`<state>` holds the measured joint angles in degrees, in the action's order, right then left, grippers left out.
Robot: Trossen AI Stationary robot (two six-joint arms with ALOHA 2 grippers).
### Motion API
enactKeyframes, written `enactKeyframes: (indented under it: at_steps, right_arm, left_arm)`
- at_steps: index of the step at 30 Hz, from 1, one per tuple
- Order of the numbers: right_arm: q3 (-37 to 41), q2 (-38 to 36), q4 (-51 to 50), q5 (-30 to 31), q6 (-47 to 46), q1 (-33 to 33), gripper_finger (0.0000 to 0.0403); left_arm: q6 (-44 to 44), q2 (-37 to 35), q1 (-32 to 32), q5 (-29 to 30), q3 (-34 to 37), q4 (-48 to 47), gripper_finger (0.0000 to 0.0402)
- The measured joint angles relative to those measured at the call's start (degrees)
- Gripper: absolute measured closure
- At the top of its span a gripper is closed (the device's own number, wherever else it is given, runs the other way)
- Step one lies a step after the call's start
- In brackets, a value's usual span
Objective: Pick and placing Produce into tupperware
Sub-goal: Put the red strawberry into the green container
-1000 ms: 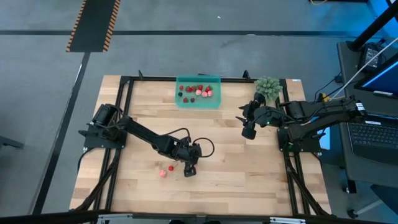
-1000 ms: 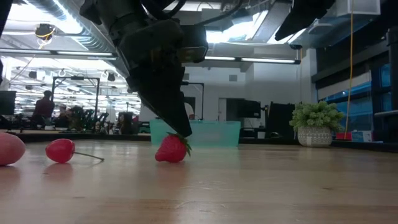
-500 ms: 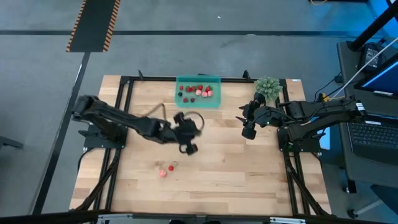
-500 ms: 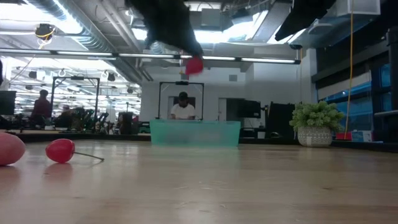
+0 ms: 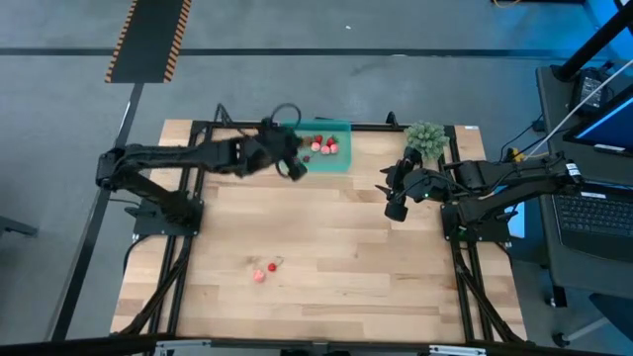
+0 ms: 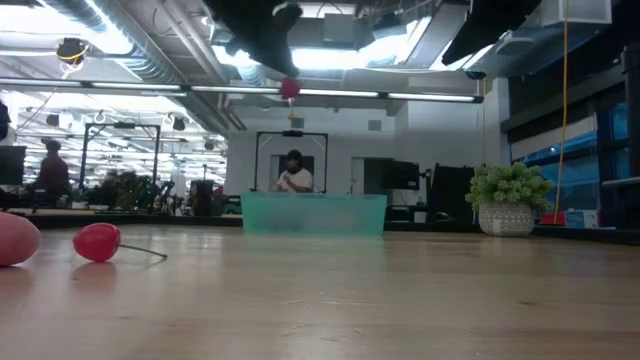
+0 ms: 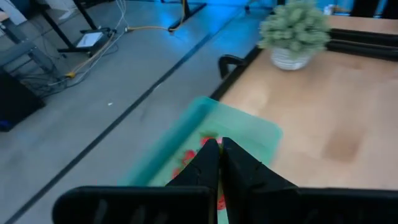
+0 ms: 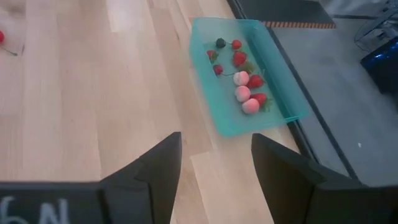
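Note:
The teal tupperware stands at the table's far edge and holds several red, pale pink and dark pieces. My left gripper hovers high over the tupperware's left end, shut on a small red strawberry. Its closed fingers show above the tupperware in the left wrist view. A red cherry-like piece with a stem and a pale pink piece lie on the wood near the table's near edge. My right gripper waits open at the right, well clear of the tupperware. My left gripper pinches the red strawberry between its two fingers, at their free ends. The fingers point down at a slant. The strawberry is lifted clear and hangs high above the table, below the fingertips.
A potted green bushy plant stands at the far right corner, just right of the tupperware. Black frame rails run along the table's edges. Bare wood spreads across the table's middle. People show in the room beyond.
My left gripper, shut on the strawberry, has lifted it off the wood near the two loose pieces. It has carried it up and toward the far edge, and now hangs above the tupperware's left end. The two loose pieces have stayed put.

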<state>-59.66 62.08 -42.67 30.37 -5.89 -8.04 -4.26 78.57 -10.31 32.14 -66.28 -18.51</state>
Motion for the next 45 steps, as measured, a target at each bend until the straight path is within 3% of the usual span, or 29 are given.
enactKeyframes:
  at_steps: [7, 13, 18, 25, 34, 45]
  right_arm:
    - [0.00, 0.00, 0.56, 11.62, 0.16, 0.51, 0.0206]
    - [0.00, 0.00, 3.93, 12.80, -1.42, 4.95, 0.0206]
    - [0.00, 0.00, 5.80, 12.79, -1.11, 11.12, 0.0206]
    - [0.00, 0.00, 5.63, 12.63, -0.97, 18.02, 0.0206]
    - [0.00, 0.00, 5.59, 12.46, 0.23, 22.35, 0.0206]
    - [0.00, 0.00, 5.46, 9.40, 0.60, 23.79, 0.0206]
  left_arm:
    - [8.82, 0.61, -13.89, -16.47, 0.02, 3.00, 0.0401]
    - [9.34, 1.39, -23.16, -26.01, 0.01, 3.05, 0.0401]
    - [9.08, 5.82, -26.41, -30.85, 0.09, 4.36, 0.0401]
    - [9.32, 14.96, -28.14, -33.09, 0.04, 6.67, 0.0401]
    - [8.90, 24.97, -30.84, -33.20, -0.82, 11.69, 0.0401]
    - [10.92, 33.12, -31.80, -33.15, -9.93, 2.43, 0.0401]
